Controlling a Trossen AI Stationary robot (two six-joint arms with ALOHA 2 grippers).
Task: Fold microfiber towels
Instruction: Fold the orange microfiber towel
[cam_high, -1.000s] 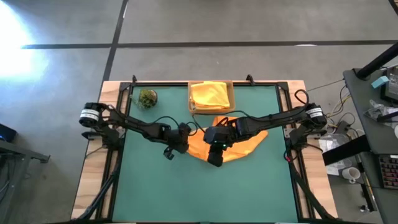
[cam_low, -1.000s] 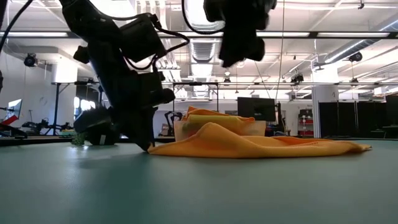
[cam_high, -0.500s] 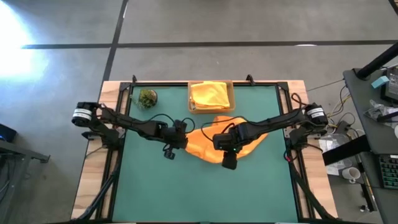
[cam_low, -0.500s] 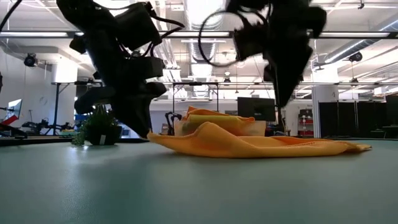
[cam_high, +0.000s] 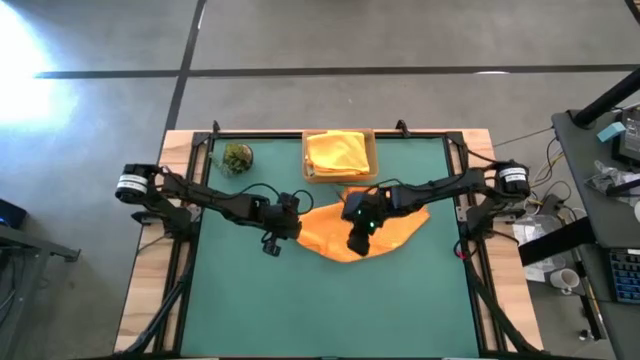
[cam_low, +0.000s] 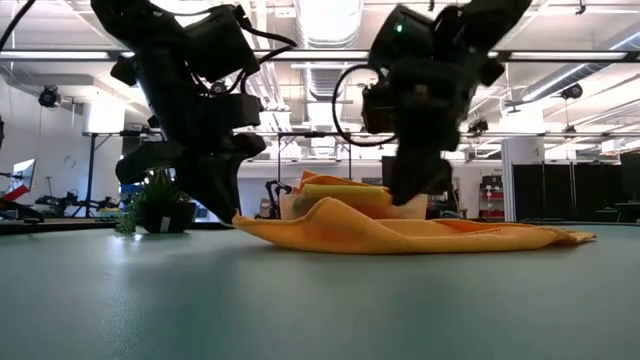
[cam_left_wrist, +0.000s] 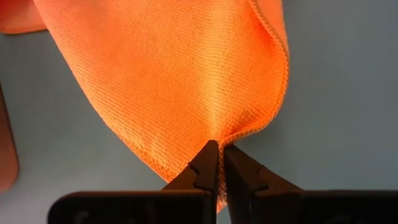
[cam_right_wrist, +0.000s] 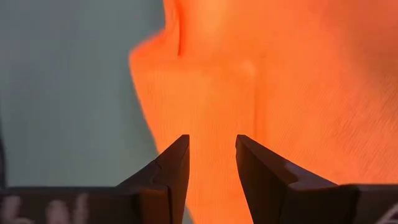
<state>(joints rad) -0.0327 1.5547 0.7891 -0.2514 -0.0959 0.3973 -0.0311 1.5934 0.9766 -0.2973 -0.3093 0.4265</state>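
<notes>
- Since a second ago the right pincer (cam_high: 358, 243) has swung off the near edge of the orange towel (cam_high: 385, 232), out to the right and back, and dropped low over the cloth's middle; the left pincer (cam_high: 297, 231) has stayed nearly still with its corner.
- Nearest the front tabletop edge, the orange towel lies crumpled on the green mat (cam_high: 250, 300), its long axis running left to right, just in front of the cardboard tray (cam_high: 372, 150).
- Left pincer is pressed together on the towel's left corner (cam_left_wrist: 214, 134), pinching the hem just off the mat.
- Right pincer has its fingers spread, nothing between them, tips pointing down at cloth directly beneath (cam_right_wrist: 211, 112).
- Judged from this, the coming move turns on the right pincer finding an edge: the free right end lies away from the left pincer, nearer the right arm.
- Farther back, a yellow towel (cam_high: 338, 152) sits folded in the tray; a small plant (cam_high: 237, 156) stands left of it.
</notes>
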